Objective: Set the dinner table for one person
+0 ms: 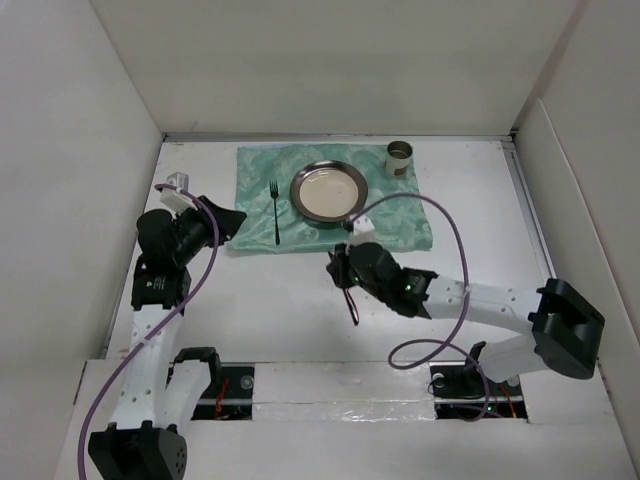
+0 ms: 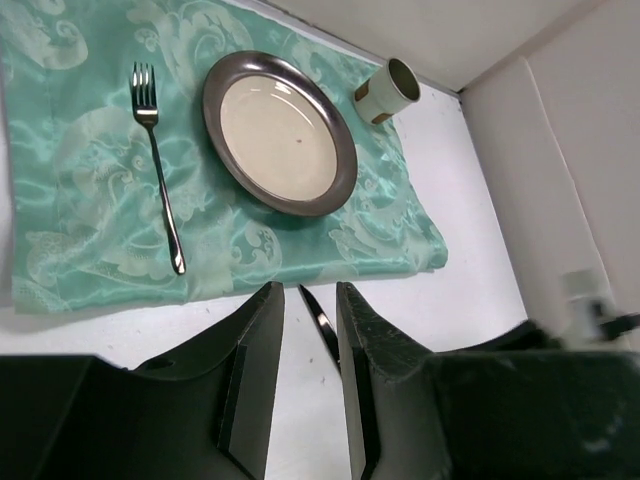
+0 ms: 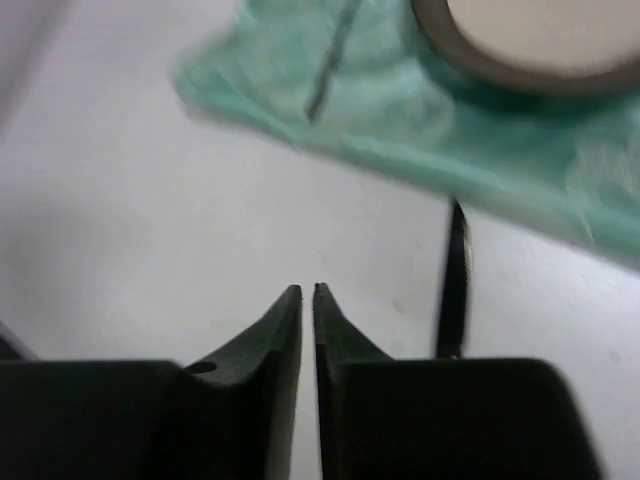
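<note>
R gripper (image 3: 307, 292) was moving, nearly closed, empty, beside knife (image 3: 455, 270), prob lining up pickup; L gripper (image 2: 308, 288) half-open, empty, parked clear.

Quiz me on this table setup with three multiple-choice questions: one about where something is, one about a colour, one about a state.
1. Where does the fork lie?
A. On the mat, left of the plate
B. On the plate
C. Off the mat
2. What colour is the mat?
A. Red
B. Green
C. Blue
3. The left gripper is:
A. Shut on the fork
B. Shut on the plate
C. Open and empty

Answers: A, the fork rests on the cloth beside the plate; B, the cloth is green; C, its fingers stand apart, gripping nothing.
</note>
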### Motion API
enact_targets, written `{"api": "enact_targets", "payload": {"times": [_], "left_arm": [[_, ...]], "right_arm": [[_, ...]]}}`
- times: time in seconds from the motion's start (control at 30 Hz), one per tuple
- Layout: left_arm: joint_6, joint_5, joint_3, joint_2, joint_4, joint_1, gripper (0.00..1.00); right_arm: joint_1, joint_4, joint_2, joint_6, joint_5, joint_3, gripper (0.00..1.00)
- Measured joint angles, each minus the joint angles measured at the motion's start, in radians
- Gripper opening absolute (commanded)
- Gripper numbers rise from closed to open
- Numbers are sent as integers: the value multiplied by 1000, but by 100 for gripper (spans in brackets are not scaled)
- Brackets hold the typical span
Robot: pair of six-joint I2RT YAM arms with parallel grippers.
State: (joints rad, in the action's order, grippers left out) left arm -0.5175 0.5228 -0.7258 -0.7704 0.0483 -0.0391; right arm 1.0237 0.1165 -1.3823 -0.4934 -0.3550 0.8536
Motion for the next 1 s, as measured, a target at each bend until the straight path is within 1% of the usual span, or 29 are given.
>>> {"api": "enact_targets", "payload": {"times": [0.1,0.17,0.2,0.37,0.63,0.7,0.77,0.93,1.0], "left_arm": [[-1,13,4,-14,-8,0,25],[-2,20,13,-19,-16,0,25],[-3,22,17,-22,-15,0,25],[-4,19,21,-23,-16,0,26],[-4,17,24,-17,-19,0,26],[-4,18,25,-17,-21,0,26],[-5,18,26,-17,-23,0,26],[-5,18,26,-17,-23,0,26],[-5,18,26,-17,-23,0,26]], "right_arm": [[20,-63,11,-12,11,-172,45],[43,-116,11,-26,7,-223,50],[58,-136,11,-36,2,-229,51],[97,-177,-4,-83,-59,-198,50],[104,-222,-192,-115,-161,-115,49],[104,-227,-220,-115,-173,-87,41],[104,-237,-254,-116,-190,-47,37],[104,-238,-292,-117,-204,-10,38],[103,-234,-291,-121,-203,-12,42]]}}
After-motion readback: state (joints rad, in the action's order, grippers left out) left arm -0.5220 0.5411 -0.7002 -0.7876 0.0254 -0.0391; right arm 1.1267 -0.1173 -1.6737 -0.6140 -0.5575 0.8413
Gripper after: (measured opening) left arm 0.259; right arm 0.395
